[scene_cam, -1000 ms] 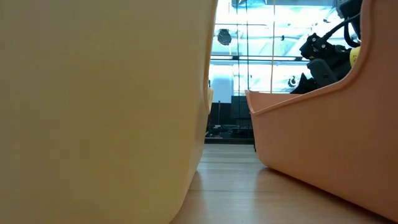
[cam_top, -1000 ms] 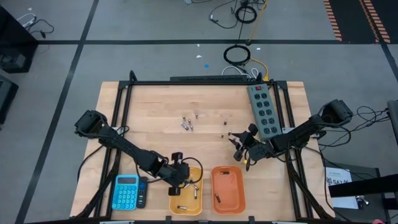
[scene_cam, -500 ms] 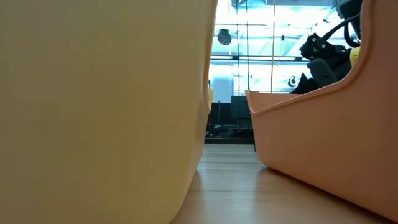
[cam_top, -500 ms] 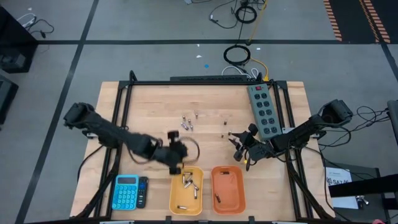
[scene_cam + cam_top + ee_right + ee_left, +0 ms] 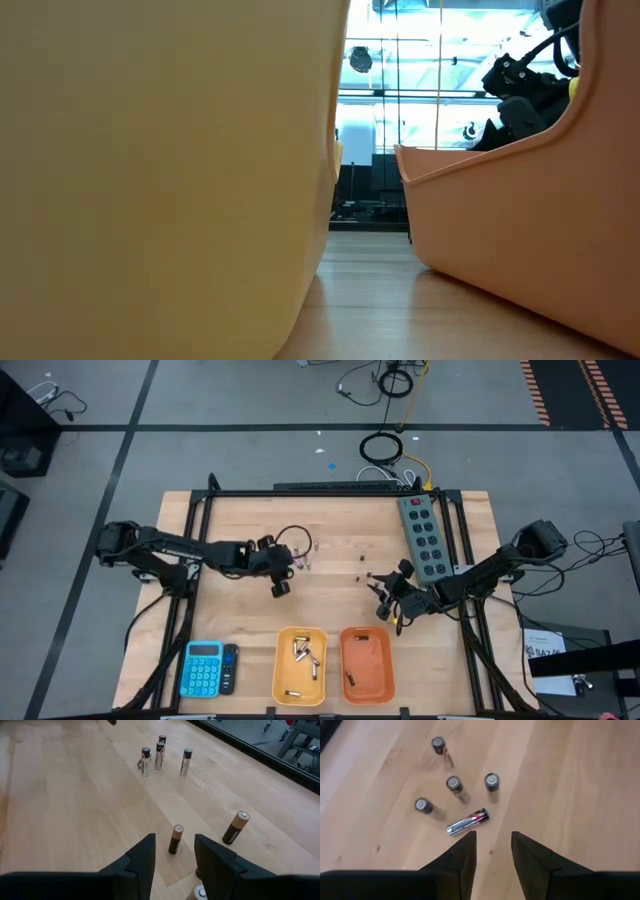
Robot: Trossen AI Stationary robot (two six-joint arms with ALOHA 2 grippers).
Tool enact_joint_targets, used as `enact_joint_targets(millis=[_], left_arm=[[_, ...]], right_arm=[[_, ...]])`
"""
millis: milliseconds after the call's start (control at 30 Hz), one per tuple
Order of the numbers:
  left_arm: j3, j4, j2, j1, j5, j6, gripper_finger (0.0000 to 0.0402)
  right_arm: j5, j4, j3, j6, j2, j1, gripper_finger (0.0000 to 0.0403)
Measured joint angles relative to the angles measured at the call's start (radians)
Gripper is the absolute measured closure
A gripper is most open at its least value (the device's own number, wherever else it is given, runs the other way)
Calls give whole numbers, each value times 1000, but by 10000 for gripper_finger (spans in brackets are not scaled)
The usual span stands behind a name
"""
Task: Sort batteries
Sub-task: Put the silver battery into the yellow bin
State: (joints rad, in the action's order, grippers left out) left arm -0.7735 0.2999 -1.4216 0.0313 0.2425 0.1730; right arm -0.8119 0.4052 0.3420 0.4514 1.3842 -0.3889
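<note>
The left gripper (image 5: pixel 492 852) hangs over the silvery batteries (image 5: pixel 465 823) near the middle of the desk, toward its far edge, fingers apart with nothing between them. 1 battery lies flat just ahead of the fingertips; 4 more stand upright beyond it, apart from each other. The right gripper (image 5: pixel 173 854) waits low toward the desk's right edge, near the power strip (image 5: pixel 424 536), fingers apart and empty, with a dark battery (image 5: pixel 175 839) upright just ahead of them and another (image 5: pixel 235 827) beside it.

These cells look small, rigid and smooth, light enough to skid or topple at a nudge. The flat one is best pinched across its round body at mid-length, so it cannot pivot out. The upright ones want a grip around the middle of the barrel, fingers coming in level, or a neighbour may tip. At the near edge, the yellow tray (image 5: pixel 283 681) already holds several silvery cells and the orange tray (image 5: pixel 384 665) 2 dark ones.
</note>
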Motion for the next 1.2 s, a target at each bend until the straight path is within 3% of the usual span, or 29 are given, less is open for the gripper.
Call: enact_joint_targets(millis=[200, 400, 867, 1200], left_arm=[[7, 6, 0, 79, -6, -4, 252], [30, 6, -1, 90, -7, -27, 251], [163, -118, 18, 218, -142, -25, 252], [162, -151, 19, 225, -136, -52, 237]], right_arm=[[-29, -4, 0, -2, 4, -5, 275], [-18, 10, 0, 1, 44, -28, 279], [-37, 85, 0, -30, 64, -48, 323], [-73, 123, 1, -79, 64, -66, 323]])
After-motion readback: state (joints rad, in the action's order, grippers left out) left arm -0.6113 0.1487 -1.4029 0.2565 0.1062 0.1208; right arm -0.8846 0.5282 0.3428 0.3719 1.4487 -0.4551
